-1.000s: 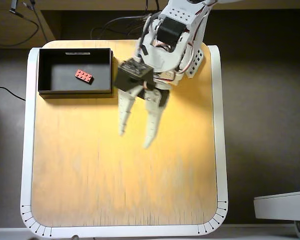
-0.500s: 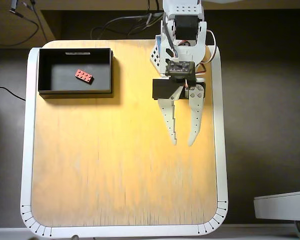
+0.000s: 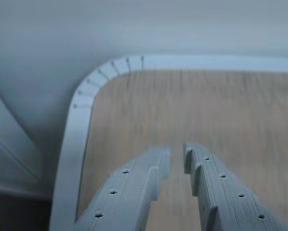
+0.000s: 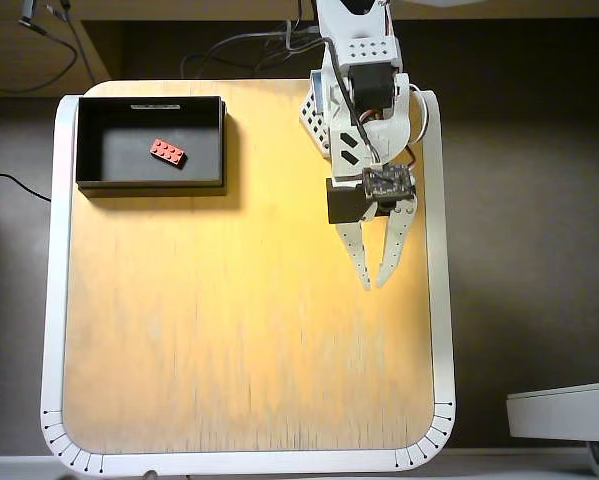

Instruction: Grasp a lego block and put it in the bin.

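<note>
In the overhead view the red lego block [image 4: 167,151] lies inside the black bin [image 4: 150,180] at the table's upper left. My gripper [image 4: 375,282] hangs over the right part of the wooden table, far from the bin, its white fingers nearly together and holding nothing. In the wrist view the gripper [image 3: 177,155] shows two grey fingers with a narrow gap over bare wood; the block and the bin are out of that view.
The table has a white rim [image 4: 51,300] with rounded corners; one corner shows in the wrist view [image 3: 88,89]. Cables lie beyond the far edge [image 4: 239,45]. A white object [image 4: 564,410] sits off the table at lower right.
</note>
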`<state>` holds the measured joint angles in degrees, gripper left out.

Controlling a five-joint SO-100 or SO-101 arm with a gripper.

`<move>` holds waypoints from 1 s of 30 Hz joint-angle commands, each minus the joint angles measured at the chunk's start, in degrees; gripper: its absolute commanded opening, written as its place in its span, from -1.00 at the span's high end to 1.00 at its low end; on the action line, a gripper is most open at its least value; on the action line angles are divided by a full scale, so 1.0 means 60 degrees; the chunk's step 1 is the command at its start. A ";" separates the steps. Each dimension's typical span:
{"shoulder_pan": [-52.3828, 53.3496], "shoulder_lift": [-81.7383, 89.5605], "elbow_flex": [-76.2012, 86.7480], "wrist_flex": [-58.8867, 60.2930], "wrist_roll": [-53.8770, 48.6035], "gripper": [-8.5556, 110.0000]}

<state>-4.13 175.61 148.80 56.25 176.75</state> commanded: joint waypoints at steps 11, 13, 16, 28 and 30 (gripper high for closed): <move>-0.0088 0.1187 0.2329 0.0381 0.0103 0.86; -0.0146 0.1348 0.2505 0.0864 0.0088 0.86; -0.0176 0.1582 0.2856 0.1289 -0.0015 0.86; 0.0015 0.2212 0.4717 0.1816 0.0059 0.86; 0.0059 0.2212 0.5054 0.1816 0.0132 0.86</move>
<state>-4.57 183.69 172.35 67.06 177.01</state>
